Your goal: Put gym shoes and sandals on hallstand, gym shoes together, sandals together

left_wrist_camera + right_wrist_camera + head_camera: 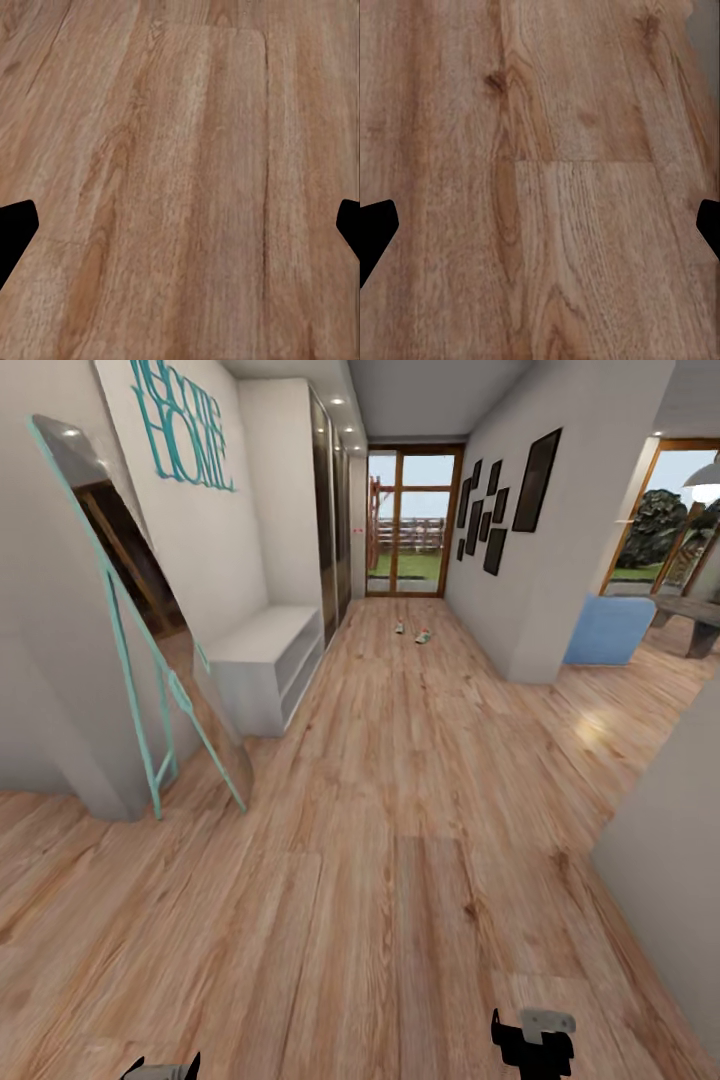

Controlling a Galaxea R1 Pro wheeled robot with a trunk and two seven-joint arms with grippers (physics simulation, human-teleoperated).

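Note:
Far down the corridor floor (400,840), two small pale shoes lie near the glass door, one (399,627) just left of the other (423,637). They look like the gym shoes, though they are too small to make out in detail. The sandals are out of view. Both arms hang low at the bottom of the head view, the left gripper (160,1068) and the right gripper (532,1045). In the wrist views the left gripper (180,232) and right gripper (540,232) are open over bare planks with nothing between the fingers.
The hallstand, a plain low white two-shelf bench (265,660), stands against the left wall. Nearer, a teal-framed mirror (140,660) leans on that wall. A wall corner (530,610) and a blue seat (607,630) are on the right, and a grey wall (665,860) is close by.

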